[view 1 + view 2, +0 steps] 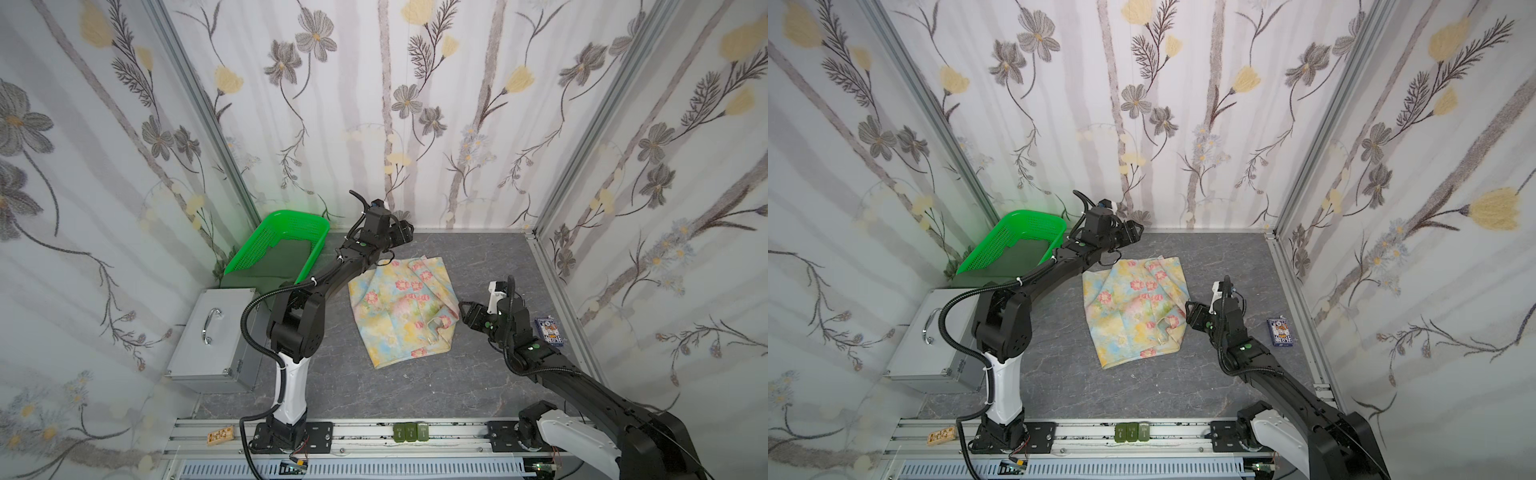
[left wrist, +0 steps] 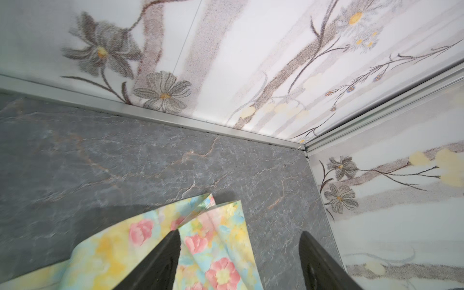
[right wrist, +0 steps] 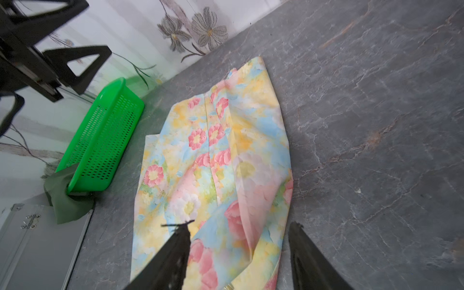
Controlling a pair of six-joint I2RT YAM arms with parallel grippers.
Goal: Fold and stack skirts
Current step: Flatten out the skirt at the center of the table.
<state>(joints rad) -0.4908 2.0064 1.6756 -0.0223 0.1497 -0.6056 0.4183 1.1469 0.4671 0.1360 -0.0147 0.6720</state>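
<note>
The pastel yellow-blue skirt with pink flowers (image 1: 399,307) (image 1: 1133,307) lies folded over in the middle of the grey table. My left gripper (image 1: 405,232) (image 1: 1133,230) hovers open above its far corner, and part of the cloth (image 2: 213,251) lies below its spread fingers (image 2: 239,232). My right gripper (image 1: 463,309) (image 1: 1190,309) is open at the skirt's right edge, and the raised fold (image 3: 218,163) lies beneath its jaws (image 3: 241,223). The dark green skirt (image 1: 282,262) (image 1: 1021,257) (image 3: 65,206) sits in the tilted basket and hangs over its front rim.
A bright green mesh basket (image 1: 299,216) (image 1: 1034,218) (image 3: 105,130) leans at the back left. A metal case (image 1: 212,332) (image 1: 930,332) stands in front of it. A card deck (image 1: 548,330) (image 1: 1281,331) lies by the right wall. Small green blocks (image 1: 411,432) rest on the front rail.
</note>
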